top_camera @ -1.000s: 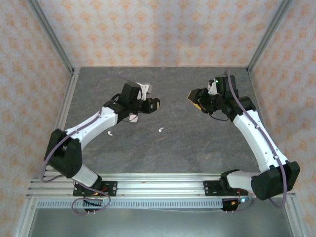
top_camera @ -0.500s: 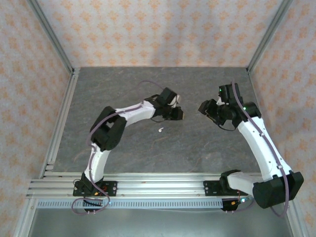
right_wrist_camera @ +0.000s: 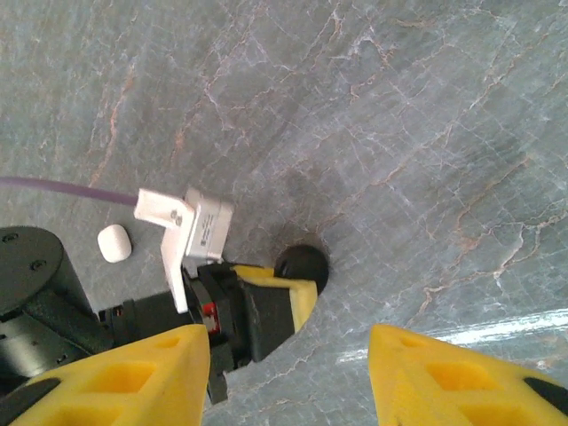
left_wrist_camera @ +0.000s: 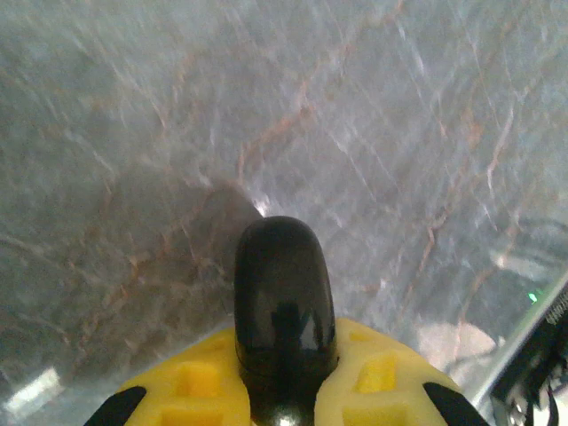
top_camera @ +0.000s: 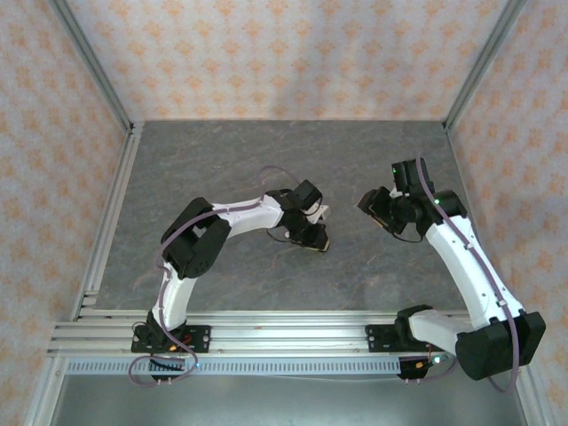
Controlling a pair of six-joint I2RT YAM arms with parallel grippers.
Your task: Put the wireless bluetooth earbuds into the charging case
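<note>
Left gripper (top_camera: 317, 240), top view: tip down at the centre of the table (top_camera: 222, 151); right gripper (top_camera: 368, 202) faces it, near.
Left wrist: clamped narrow on a glossy black piece (left_wrist_camera: 284, 293), probably the charging case, long axis along the gripper's reach.
Right wrist: jaws apart, empty; black piece straight ahead.

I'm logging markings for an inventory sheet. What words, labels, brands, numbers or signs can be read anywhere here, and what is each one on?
No text here can be read.
White box on the left arm's wrist: faint grey print, too small and blurred to read.
Black case between the left fingers: plain, no marking seen.
Table and patterned walls: no writing.
</note>
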